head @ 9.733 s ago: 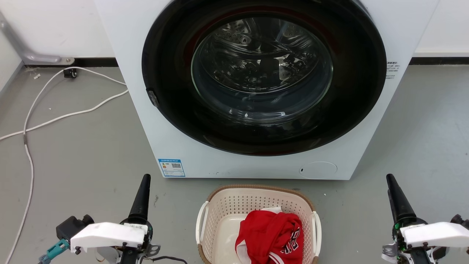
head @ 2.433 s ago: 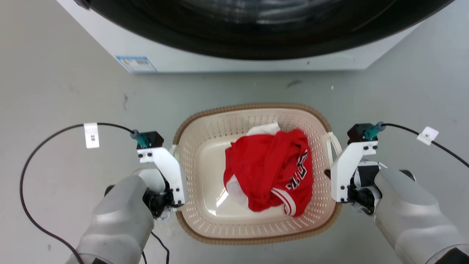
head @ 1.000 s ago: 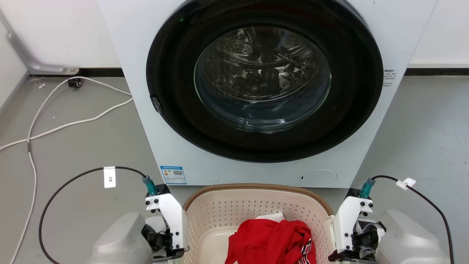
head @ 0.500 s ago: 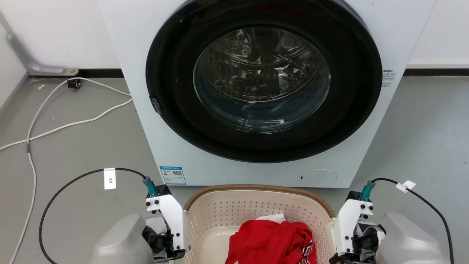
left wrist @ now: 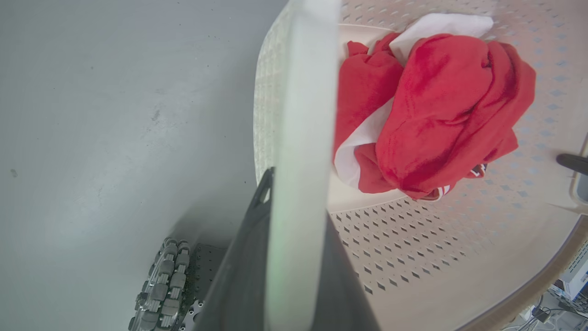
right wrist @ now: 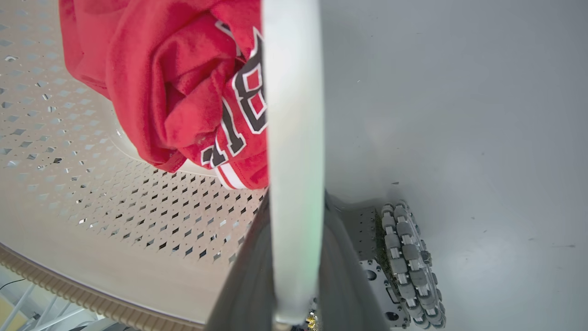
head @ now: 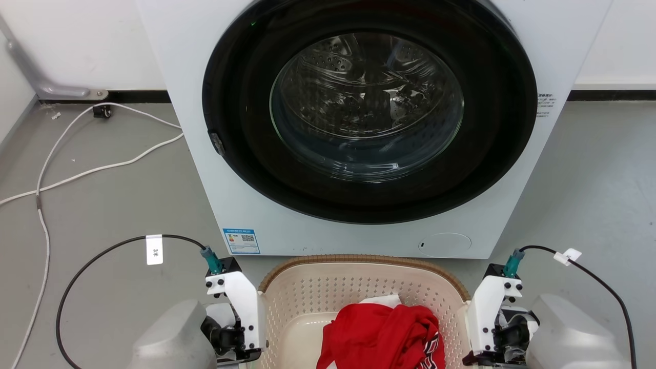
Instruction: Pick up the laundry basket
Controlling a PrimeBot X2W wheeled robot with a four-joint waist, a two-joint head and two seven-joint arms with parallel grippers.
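Left gripper [left wrist: 296,202]: fingers clamped on white left handle [left wrist: 303,92]. Laundry basket [head: 359,262]: between both grippers, directly before washer [head: 200,169], red garment [head: 379,333] inside. Right gripper [right wrist: 294,207]: fingers clamped on white right handle [right wrist: 291,115].

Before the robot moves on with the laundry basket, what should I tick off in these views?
1. Grip, left gripper shut on left handle: ok.
2. Grip, right gripper shut on right handle: ok.
3. Load, red jersey inside the laundry basket: ok.
4. Path, washer door shut: ok.
5. Clearance between basket rim and washer: cannot tell.
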